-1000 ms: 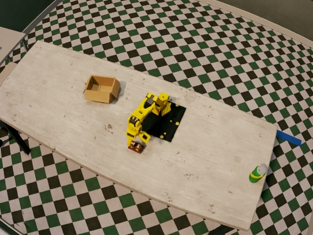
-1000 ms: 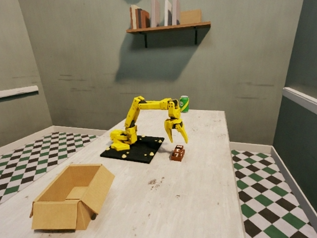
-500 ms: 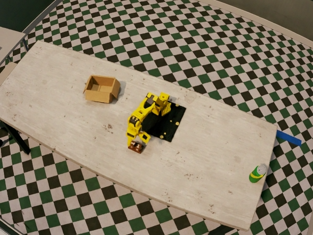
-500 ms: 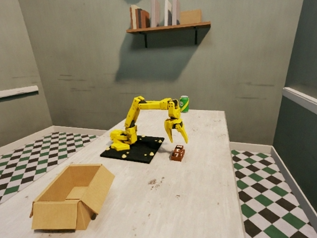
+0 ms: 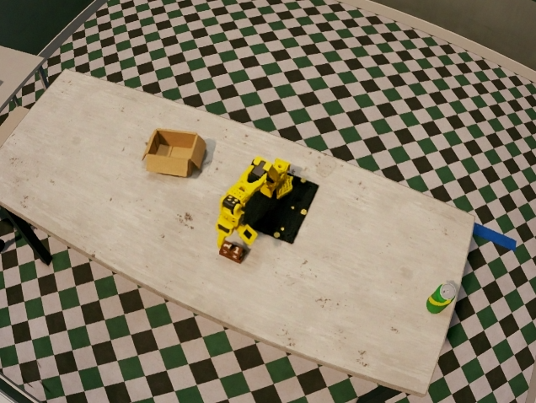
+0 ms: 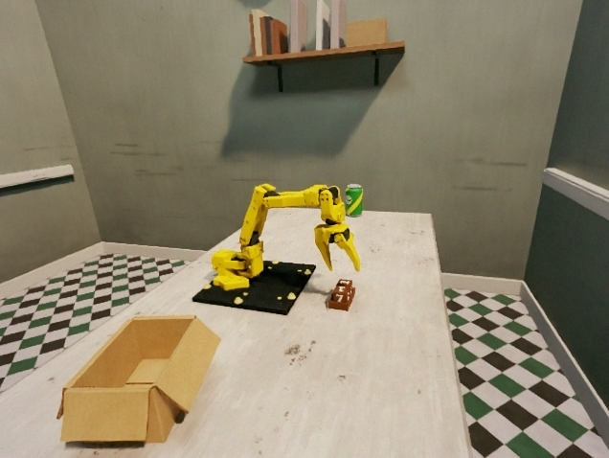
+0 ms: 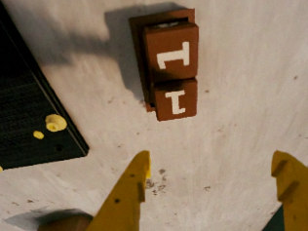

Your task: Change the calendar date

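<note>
From here I'm holding my jaws point(image 5: 234, 242) point(image 6: 344, 270) partly open and empty above the counter point(image 5: 346, 260) point(image 6: 384, 354) point(image 7: 234, 126); the brown calendar point(image 5: 232, 252) point(image 6: 341, 295) point(image 7: 172, 64) is sitting at upper center in the wrist view.

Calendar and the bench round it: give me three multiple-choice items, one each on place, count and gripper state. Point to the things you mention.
1. Where is the can point(image 5: 438, 300) point(image 6: 353, 200)?
A) in the box
B) on the table
C) on the shelf

2. How many cubes does the calendar point(image 5: 232, 252) point(image 6: 340, 295) point(image 7: 137, 53) hold?
A) one
B) two
C) four

3. How is the gripper point(image 5: 234, 244) point(image 6: 345, 270) point(image 7: 211, 157)?
A) open above the table
B) shut on a cube
C) shut on nothing

B: the top view shows it near a table end.
B: the wrist view shows two numbered faces side by side.
A: its fingers stand apart with nothing between them.
</note>
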Controlling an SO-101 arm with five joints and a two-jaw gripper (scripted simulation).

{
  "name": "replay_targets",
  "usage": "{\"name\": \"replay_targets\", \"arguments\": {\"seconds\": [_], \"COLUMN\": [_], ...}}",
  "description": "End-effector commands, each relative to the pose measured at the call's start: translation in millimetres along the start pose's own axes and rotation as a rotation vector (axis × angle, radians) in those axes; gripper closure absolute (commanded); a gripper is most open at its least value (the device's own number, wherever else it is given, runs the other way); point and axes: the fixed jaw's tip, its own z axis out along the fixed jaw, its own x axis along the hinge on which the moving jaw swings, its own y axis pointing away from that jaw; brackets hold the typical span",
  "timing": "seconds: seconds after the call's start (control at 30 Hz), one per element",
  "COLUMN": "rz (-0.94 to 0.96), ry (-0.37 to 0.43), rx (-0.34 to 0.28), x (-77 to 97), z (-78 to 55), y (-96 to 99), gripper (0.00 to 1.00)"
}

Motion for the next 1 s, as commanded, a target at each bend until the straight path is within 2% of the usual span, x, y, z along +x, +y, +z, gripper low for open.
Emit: {"name": "replay_targets", "arguments": {"seconds": [0.0, 0.43, 0.5, 0.97], "rz": [0.042, 0.402, 0.402, 0.919], "ry": [-0.002, -0.017, -0.017, -0.078], "rx": [0.01, 0.066, 0.066, 0.134], "x": [-2.5, -10.6, -10.6, -19.5], "z": [-6.6, -30.7, -30.7, -48.8], "y": [4.4, 26.8, 26.8, 64.0], "gripper": [0.64, 0.64, 0.64, 0.64]}}
